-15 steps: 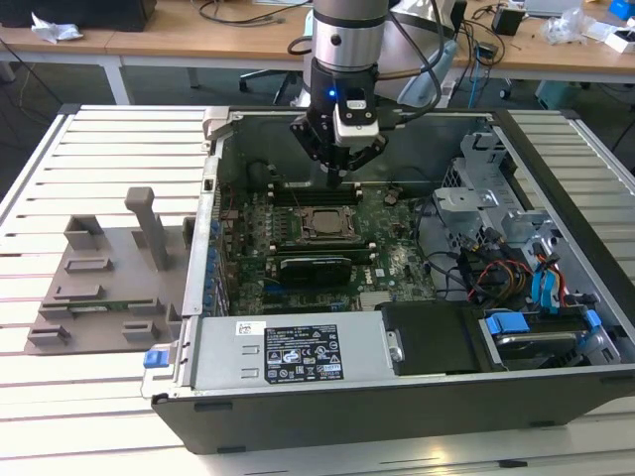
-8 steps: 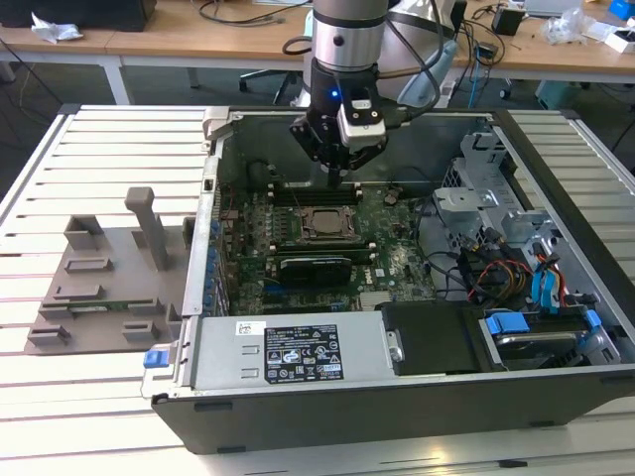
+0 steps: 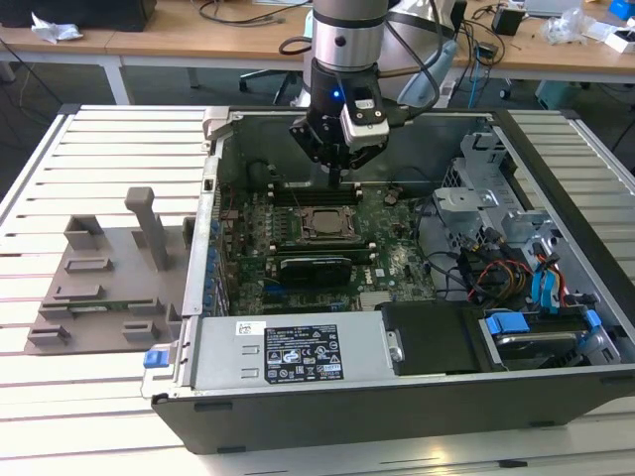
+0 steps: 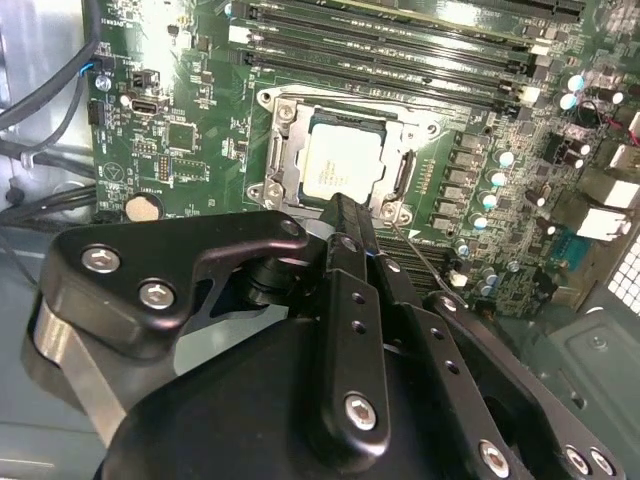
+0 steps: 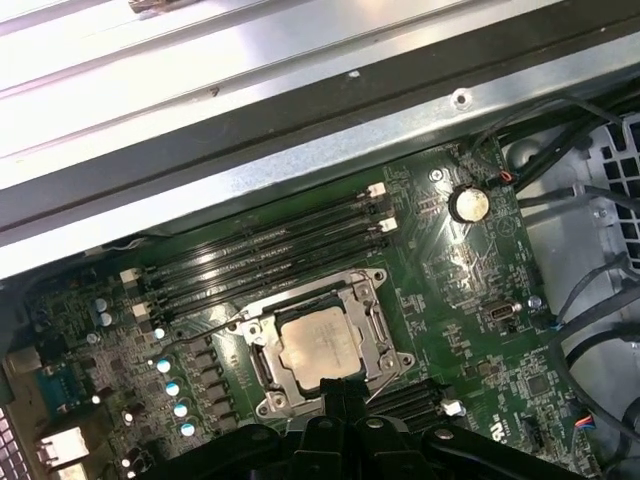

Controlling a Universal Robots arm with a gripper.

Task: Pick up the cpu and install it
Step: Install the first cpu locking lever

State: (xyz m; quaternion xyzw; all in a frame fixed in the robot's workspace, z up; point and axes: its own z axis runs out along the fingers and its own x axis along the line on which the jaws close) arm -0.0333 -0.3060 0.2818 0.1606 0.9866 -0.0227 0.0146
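Note:
The cpu [image 4: 340, 160] [image 5: 318, 345], a square chip with a silver-grey top, lies flat inside the metal socket frame [image 4: 280, 150] [image 5: 378, 305] on the green motherboard [image 3: 387, 263]. In the exterior view the cpu [image 3: 322, 220] sits near the middle of the open computer case. My gripper [image 3: 334, 178] [image 4: 348, 205] [image 5: 342, 385] hangs just above the socket's edge. Its two dark fingers are pressed together, shut, with nothing between them. The fingertips overlap one edge of the cpu in both wrist views.
Rows of memory slots [image 5: 270, 250] run beside the socket. A grey fixture plate [image 3: 99, 278] with an upright post lies on the slatted table at the exterior view's left. The power supply [image 3: 288, 352], drive cage [image 3: 496, 188] and cables [image 3: 496, 273] crowd the case.

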